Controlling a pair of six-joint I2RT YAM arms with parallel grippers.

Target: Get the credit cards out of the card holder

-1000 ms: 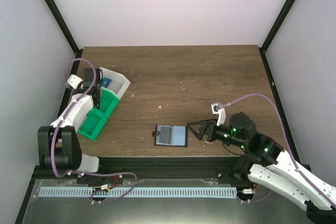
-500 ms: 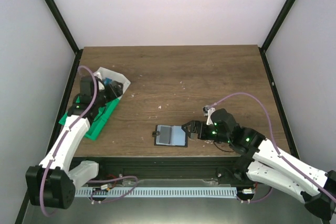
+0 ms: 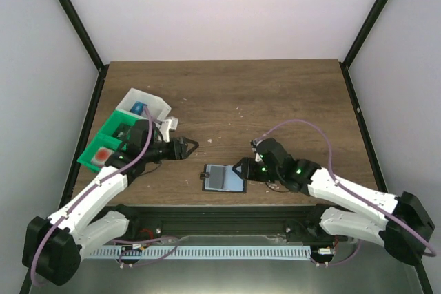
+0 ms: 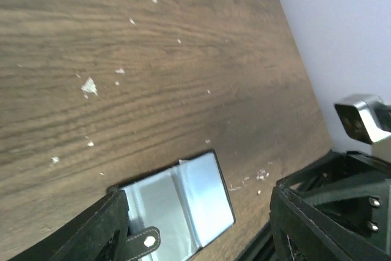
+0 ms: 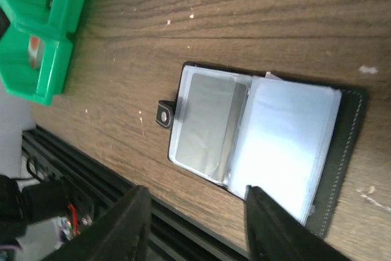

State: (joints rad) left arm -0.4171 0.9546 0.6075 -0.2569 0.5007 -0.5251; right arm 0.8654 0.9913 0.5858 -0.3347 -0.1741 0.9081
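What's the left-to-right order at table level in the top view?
green bin → left gripper → card holder → right gripper, at the holder's right edge. White bin left out because it overlaps the green one.

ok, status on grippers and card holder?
Left gripper open, empty, near card holder. Right gripper open at its right edge. Holder lies open on table. Nothing in the way.

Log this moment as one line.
card holder: open flat on table | left fingers: open, short of holder | right fingers: open, at holder's right edge
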